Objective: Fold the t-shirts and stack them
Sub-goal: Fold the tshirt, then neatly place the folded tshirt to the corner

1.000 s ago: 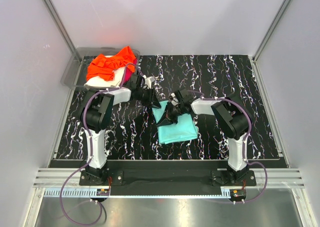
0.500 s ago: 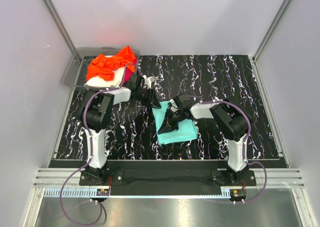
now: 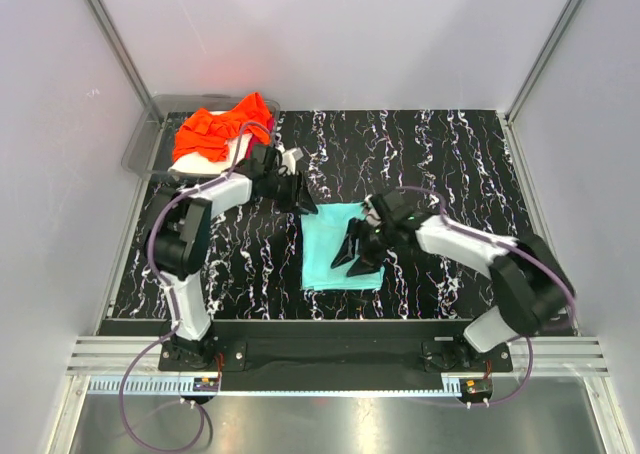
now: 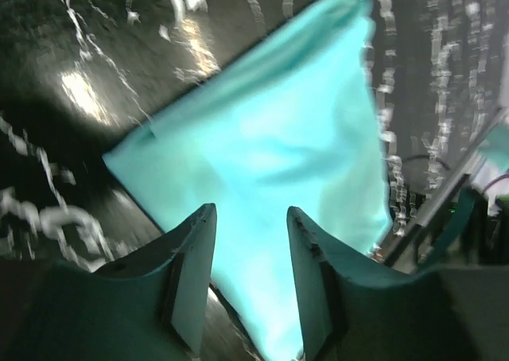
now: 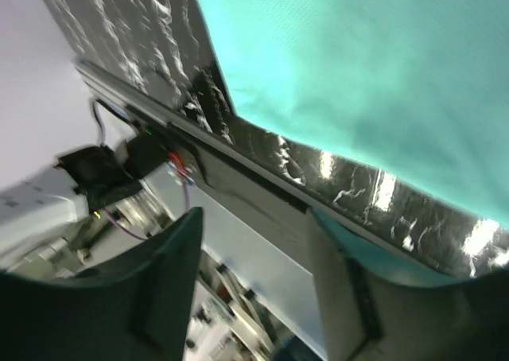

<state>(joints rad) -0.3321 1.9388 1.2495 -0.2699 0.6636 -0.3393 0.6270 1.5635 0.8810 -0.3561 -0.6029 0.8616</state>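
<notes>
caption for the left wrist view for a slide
Left gripper open over the folded teal t-shirt on the black marbled table

Grey tray (image 3: 136, 155) at marbled table's (image 3: 450, 154) corner.

Lab test cell: white panel walls (image 3: 330, 44), aluminium frame (image 3: 111, 34), marbled tabletop (image 3: 440, 154).

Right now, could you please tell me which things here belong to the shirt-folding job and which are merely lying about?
Belonging to the job:
turquoise t-shirt, lying flat on the table
orange t-shirt, crumpled
cream-white t-shirt, beneath the orange one

Just lying about:
grey tray, holding the pile
black marbled table
</notes>
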